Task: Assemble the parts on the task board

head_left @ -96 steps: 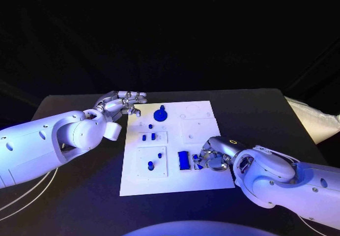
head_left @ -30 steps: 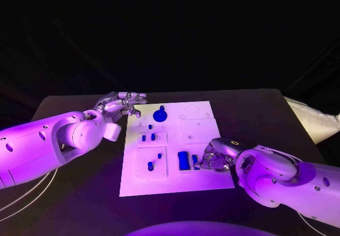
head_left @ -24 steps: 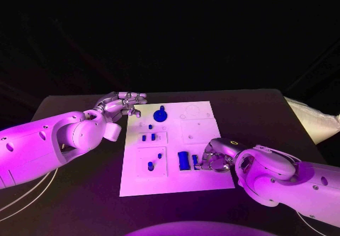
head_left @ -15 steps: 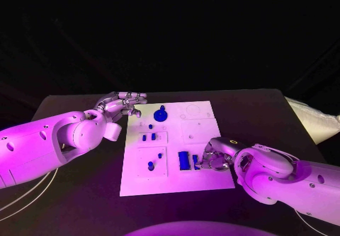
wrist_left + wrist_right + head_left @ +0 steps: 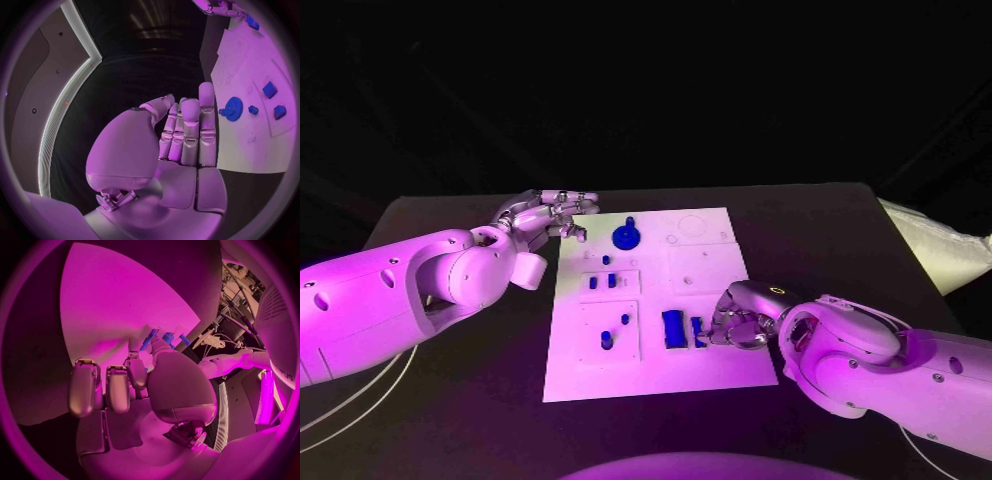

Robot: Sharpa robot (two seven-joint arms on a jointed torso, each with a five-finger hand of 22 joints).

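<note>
Landmark: I place everything against the task board [image 5: 653, 300], the white plate mid-table.

Right hand: my right hand [image 5: 737, 322] sits at the board's near right part, fingers curled in against a small blue part [image 5: 697, 331], which stands just beside a taller blue block [image 5: 674, 327]. Whether the part is pinched, I cannot tell.

Left hand: my left hand [image 5: 548, 215] hovers off the board's far left corner, fingers pressed together and holding nothing, near the blue gear [image 5: 627, 235].

Change: over the last three seconds the right hand barely shifted; the small part stayed put.

Meaning: I judge seating is in progress, not finished.
</note>
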